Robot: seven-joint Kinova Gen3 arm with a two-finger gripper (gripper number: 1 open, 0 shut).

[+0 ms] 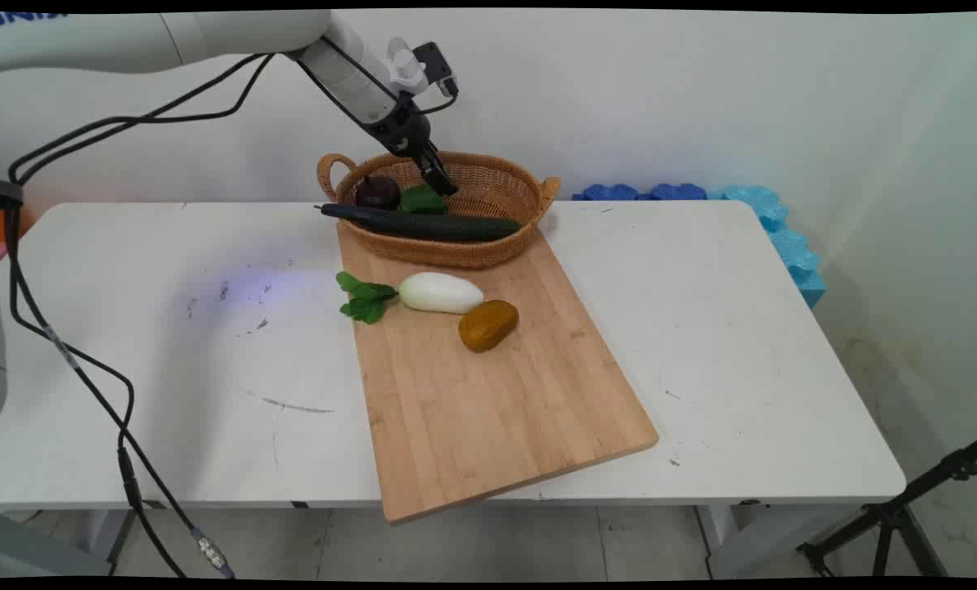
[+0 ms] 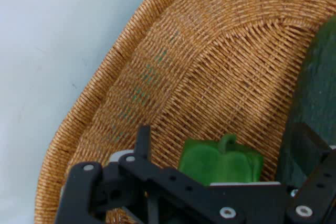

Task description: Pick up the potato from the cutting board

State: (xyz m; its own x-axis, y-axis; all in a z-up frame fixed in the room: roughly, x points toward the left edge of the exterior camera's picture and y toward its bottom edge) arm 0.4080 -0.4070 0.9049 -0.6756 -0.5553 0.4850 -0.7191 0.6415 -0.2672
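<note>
Main view. White table [image 1: 169, 393], wall behind. A light wooden cutting board [image 1: 488, 401] lies at an angle across the table's middle, its near corner over the front edge. At the board's far end sits an oval woven wicker basket [image 1: 529, 201] with two loop handles. A long dark green cucumber [image 1: 423, 224] lies across the basket's near rim, its left tip poking out past the rim. Inside the basket: a dark purple round fruit [image 1: 378, 192] at the left, and just right of it a green bell pepper [image 1: 421, 200]. The black two-finger gripper [image 1: 442, 182] comes down slantwise from the upper left, its tips inside the basket, right at the pepper's right side. Can't tell from here how far apart the fingers stand. On the board, nearer than the basket: a white radish with green leaves [image 1: 439, 292], and touching or just beside its right end a brown-yellow oval lump [image 1: 488, 325]. Blue foam blocks [image 1: 775, 225] sit behind the table's far right corner.

Hand view. Basket weave fills the middle and upper right of the picture, white surface the left. The green pepper [image 2: 220, 161], stem showing, sits close above the black linkage, between the two sides of the gripper [image 2: 220, 203]. Cucumber [image 2: 315, 103] runs along the right edge. Fingers spread apart on either side of the pepper; whether they touch it I cannot tell.
</note>
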